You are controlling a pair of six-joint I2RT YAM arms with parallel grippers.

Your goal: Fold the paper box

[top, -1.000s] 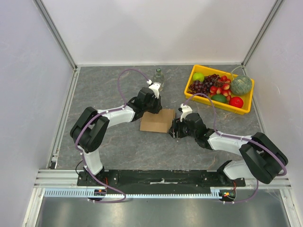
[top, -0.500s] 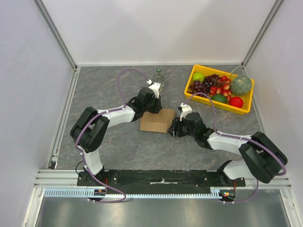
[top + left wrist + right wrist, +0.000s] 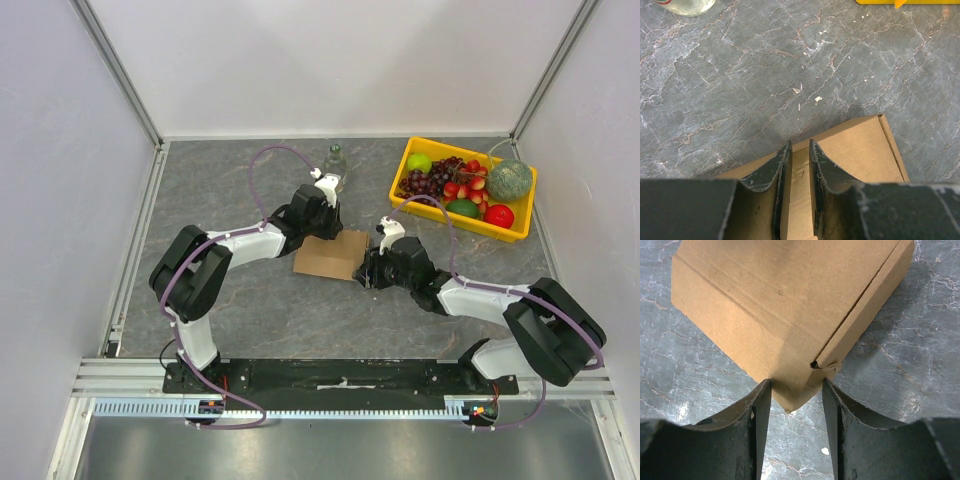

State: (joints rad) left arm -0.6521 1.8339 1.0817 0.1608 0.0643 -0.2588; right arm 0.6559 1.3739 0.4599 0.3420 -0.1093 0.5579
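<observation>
The paper box is a small closed brown carton lying flat on the grey table. My left gripper sits on its far edge. In the left wrist view its jaws stand a narrow gap apart on the lid, whose cardboard shows through the gap. My right gripper is at the carton's right corner. In the right wrist view it is open. The corner of the box pokes between its fingertips, beside a slightly gaping side flap.
A yellow tray of fruit stands at the back right. A clear bottle stands just behind the left gripper, and its base shows in the left wrist view. White walls with metal rails enclose the table.
The right gripper's jaws have narrowed around the box corner and the arm has edged left, nudging the carton slightly. The left gripper has stayed put on the lid.
</observation>
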